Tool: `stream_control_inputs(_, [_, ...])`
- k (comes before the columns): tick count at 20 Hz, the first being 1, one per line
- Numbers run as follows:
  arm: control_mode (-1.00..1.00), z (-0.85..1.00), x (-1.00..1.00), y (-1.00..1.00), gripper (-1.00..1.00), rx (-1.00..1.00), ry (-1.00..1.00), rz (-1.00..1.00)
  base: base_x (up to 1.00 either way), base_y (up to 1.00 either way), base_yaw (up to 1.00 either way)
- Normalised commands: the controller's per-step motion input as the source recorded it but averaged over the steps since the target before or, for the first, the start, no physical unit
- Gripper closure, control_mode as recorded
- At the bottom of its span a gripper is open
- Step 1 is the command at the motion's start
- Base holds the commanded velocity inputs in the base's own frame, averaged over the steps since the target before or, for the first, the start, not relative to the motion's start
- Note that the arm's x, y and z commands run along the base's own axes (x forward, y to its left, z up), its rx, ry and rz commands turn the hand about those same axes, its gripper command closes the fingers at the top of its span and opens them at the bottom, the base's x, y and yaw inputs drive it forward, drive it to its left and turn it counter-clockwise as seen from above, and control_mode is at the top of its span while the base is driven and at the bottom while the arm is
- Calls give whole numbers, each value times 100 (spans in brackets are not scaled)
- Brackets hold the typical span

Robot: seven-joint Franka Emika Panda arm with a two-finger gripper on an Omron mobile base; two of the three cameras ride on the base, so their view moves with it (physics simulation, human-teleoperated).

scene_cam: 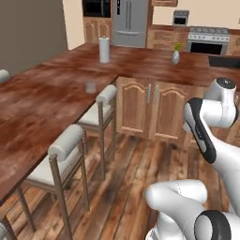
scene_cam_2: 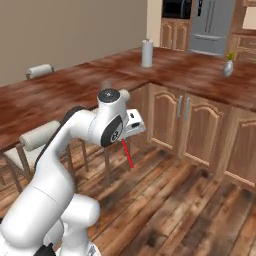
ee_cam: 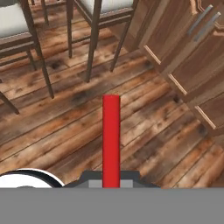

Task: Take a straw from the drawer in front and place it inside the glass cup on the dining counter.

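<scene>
I am clamping my fingers (ee_cam: 111, 181) on the straw (ee_cam: 111, 140), which is sticking straight out beyond them over the floor (ee_cam: 144, 131).

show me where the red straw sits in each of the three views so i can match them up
Left base view: I can't make out the straw here.
Right base view: the straw hangs down from the gripper, just left of centre, over the wood floor.
Hand view: the straw runs straight up from the bottom centre, pointing at the floor.
Shared landmark: the wooden stool beside the dining counter.
</scene>
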Motion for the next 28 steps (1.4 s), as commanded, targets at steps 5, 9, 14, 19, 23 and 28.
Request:
stream_control_inputs(5, [100, 0, 0, 0, 100, 0, 0, 0, 78, -64, 51])
stream_control_inputs(9, [100, 0, 0, 0, 100, 0, 0, 0, 81, -67, 50])
stream_control_inputs(14, [100, 0, 0, 0, 100, 0, 0, 0, 70, -68, 49])
stream_control_inputs(19, [100, 0, 0, 0, 100, 0, 0, 0, 60, -70, 49])
stream_control_inputs(23, [100, 0, 0, 0, 100, 0, 0, 0, 50, -74, 48])
stream_control_inputs(28, [100, 0, 0, 0, 100, 0, 0, 0, 65, -78, 41])
